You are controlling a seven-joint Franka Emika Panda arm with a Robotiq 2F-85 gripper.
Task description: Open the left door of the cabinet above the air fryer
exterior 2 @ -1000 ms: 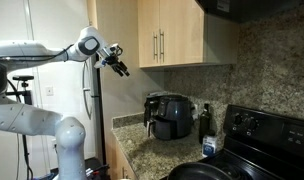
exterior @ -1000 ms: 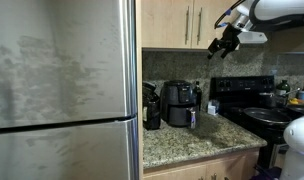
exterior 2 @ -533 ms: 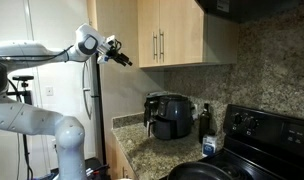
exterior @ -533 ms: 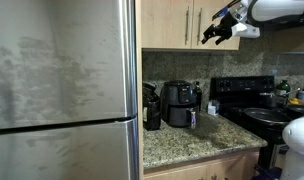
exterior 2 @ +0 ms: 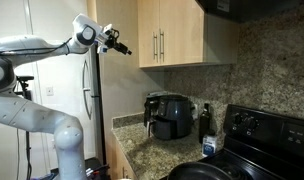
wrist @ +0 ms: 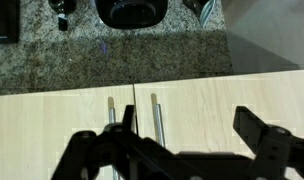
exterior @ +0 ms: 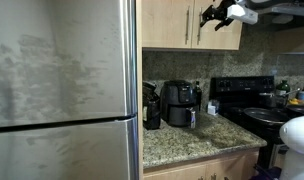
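The robot's gripper [exterior: 214, 14] hangs at the upper right of an exterior view, before the light wood cabinet [exterior 2: 182, 35]. Its fingers [wrist: 92, 155] are spread wide in the wrist view and hold nothing. The left door [exterior: 164, 22] sits shut at top centre, flush beside its twin, silver handles [wrist: 112, 115] side by side, and a gap separates it from the gripper, while below it the black air fryer [exterior: 180, 103] stands on the granite surface [exterior: 207, 135].
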